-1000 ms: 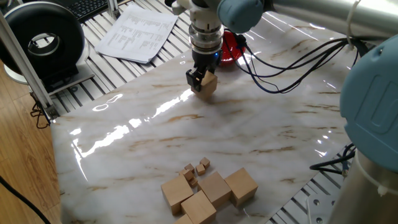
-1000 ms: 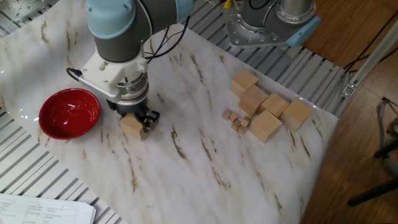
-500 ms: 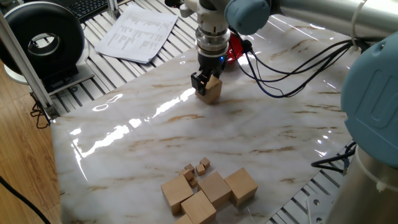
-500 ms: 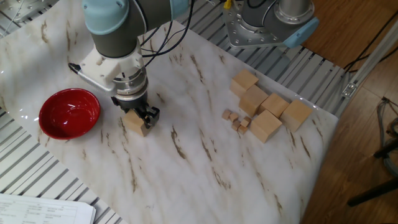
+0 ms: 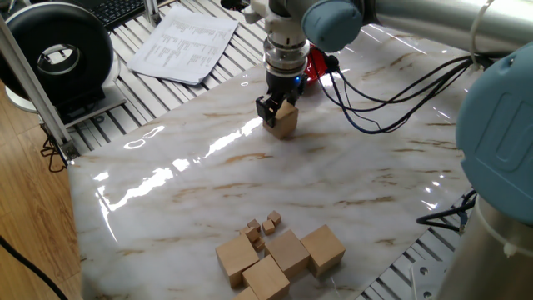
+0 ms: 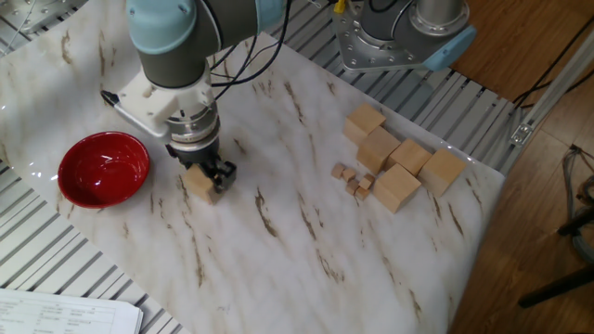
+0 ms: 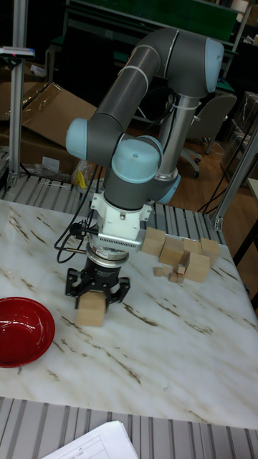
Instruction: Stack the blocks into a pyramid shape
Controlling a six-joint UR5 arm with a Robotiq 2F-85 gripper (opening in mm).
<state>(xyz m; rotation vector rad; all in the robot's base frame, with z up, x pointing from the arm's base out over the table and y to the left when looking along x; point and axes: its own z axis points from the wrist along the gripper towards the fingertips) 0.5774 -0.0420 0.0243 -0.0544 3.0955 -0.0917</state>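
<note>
Right now the claw [image 5: 276, 110] grips one big wooden block [image 6: 200, 183], with a black finger on each of two facing sides. The block seems to sit on the marble table [image 5: 350, 175], or just above it; I cannot tell if it touches. The block looks a little turned between the fingers.

Just beside the claw, on one side, is the red bowl [image 6: 103, 169]. It is near the block but not touching it.

Far from the claw, at the other end of the table, are the other big blocks [image 6: 397, 165]. I count about five, pushed close together in a loose bunch, all lying flat. None is on top of another, so no pyramid has been started. A few tiny cubes [image 6: 353, 178] lie right next to them. Those are not for the pyramid.

I think a block like this is hard and light. It will not squash or break. The wood looks smooth, so it could slip or twist if the fingers press near a corner. The best place to hold it is the middle of two flat sides that face each other, with the block straight. The shiny table may let a block slide if it gets bumped.
</note>
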